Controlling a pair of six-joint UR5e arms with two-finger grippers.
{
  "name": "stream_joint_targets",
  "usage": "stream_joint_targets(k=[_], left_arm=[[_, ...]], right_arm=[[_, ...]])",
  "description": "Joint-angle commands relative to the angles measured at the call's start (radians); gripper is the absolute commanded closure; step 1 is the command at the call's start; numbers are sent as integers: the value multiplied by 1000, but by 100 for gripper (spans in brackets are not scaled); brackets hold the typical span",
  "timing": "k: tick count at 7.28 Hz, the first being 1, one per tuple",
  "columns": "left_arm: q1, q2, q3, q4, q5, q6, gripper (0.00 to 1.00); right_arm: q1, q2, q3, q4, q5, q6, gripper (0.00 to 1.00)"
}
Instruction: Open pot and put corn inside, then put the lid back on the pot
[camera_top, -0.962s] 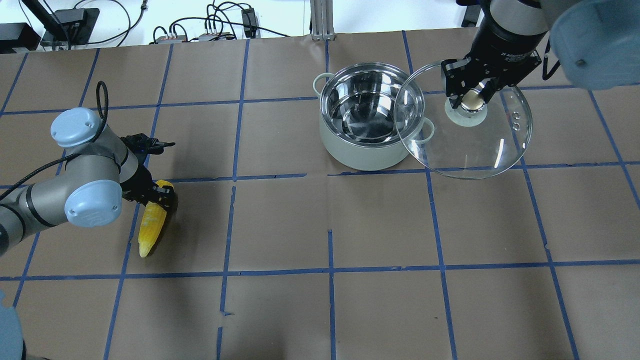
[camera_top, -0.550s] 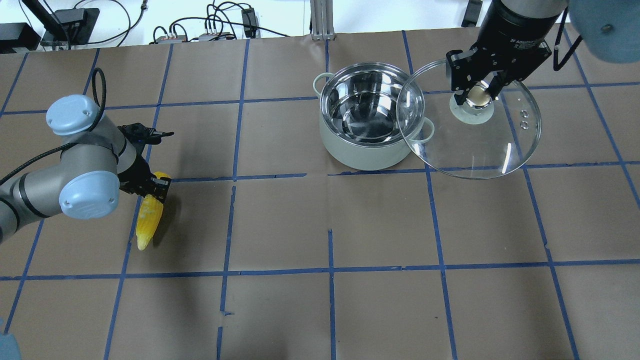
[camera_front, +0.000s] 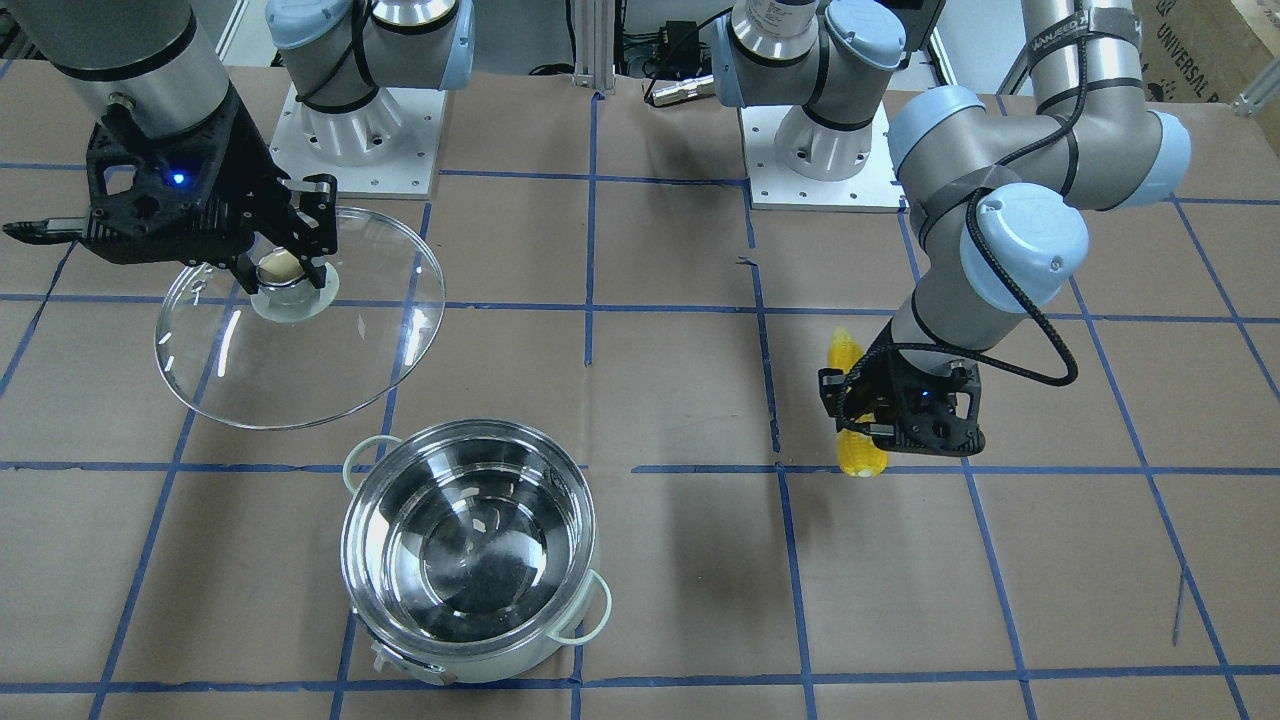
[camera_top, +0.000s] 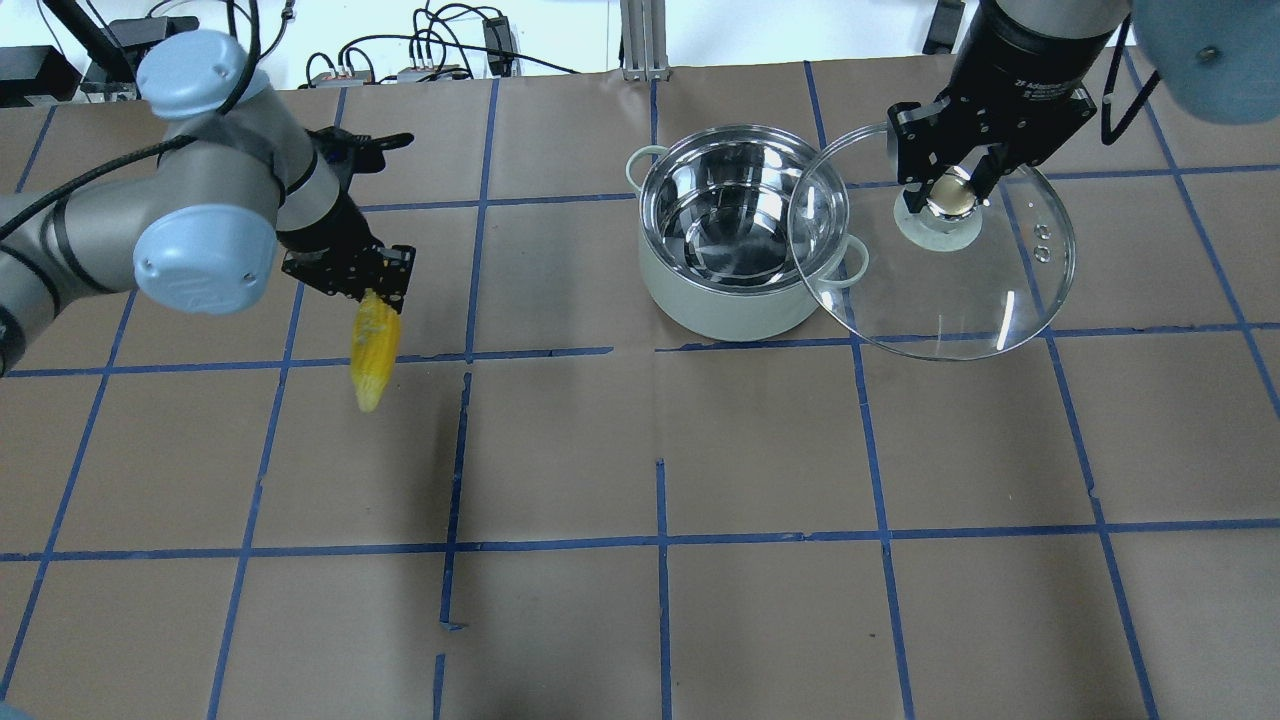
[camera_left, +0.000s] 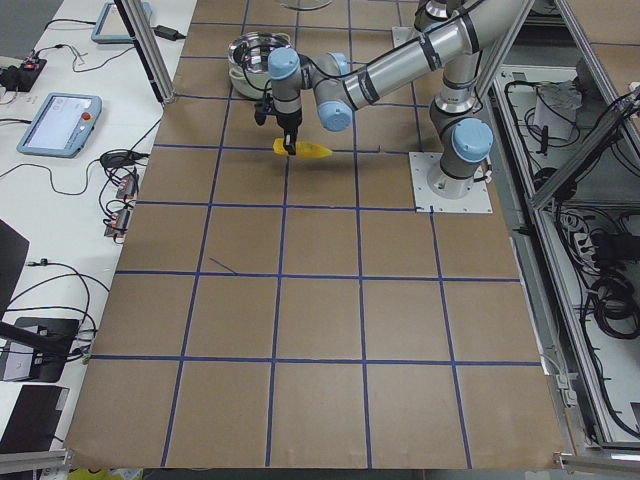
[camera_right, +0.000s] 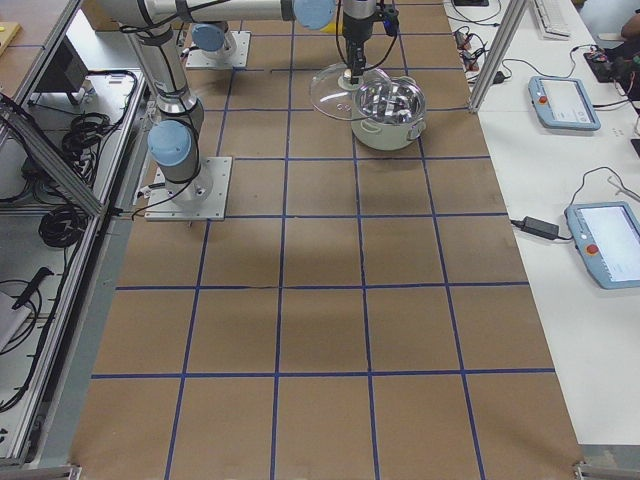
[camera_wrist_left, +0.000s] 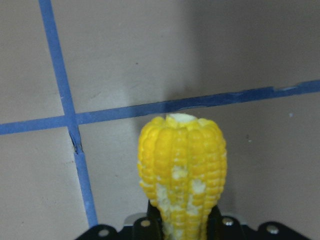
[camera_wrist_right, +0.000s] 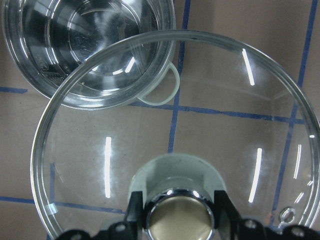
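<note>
At my left gripper (camera_top: 372, 292), the fingers pinch the thick end of the corn (camera_top: 372, 352). I see the cob held above the brown table (camera_top: 760, 450), its tapered tip pointing away from the wrist, slightly blurred in the overhead view. It is well apart from the pot (camera_top: 720, 312), on the robot's left side. My right gripper (camera_top: 950, 192) is clamped on the pale knob (camera_top: 948, 200) of the lid (camera_top: 960, 295). The clear glass lid hangs in the air just beside the pot on its right, its rim overlapping the pot's right handle from overhead. The pot stands uncovered, its mirror-like inside showing.
</note>
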Motion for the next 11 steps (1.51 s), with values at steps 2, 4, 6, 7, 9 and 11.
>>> stream_joint_targets(k=[2,4,6,7,9,11], left_arm=[[-190,-135,286,-91,-50,-230,76],[-293,-249,467,-91,-85,-380,76],[-377,-373,632,-110,-85,-480,75],[-408,-419,686,-114,-79,-508,75],[-433,-473,736,-114,-76,-514,71],[-438,-509,742,-96,-76,-511,42]], right_arm=[[-2,3,-6,-2,3,0,70],[-2,3,2,0,3,0,70],[-3,3,2,-2,-6,0,70],[-3,4,1,-2,-9,0,70],[-3,4,-4,-2,-2,0,70],[-5,4,-3,0,0,0,70]])
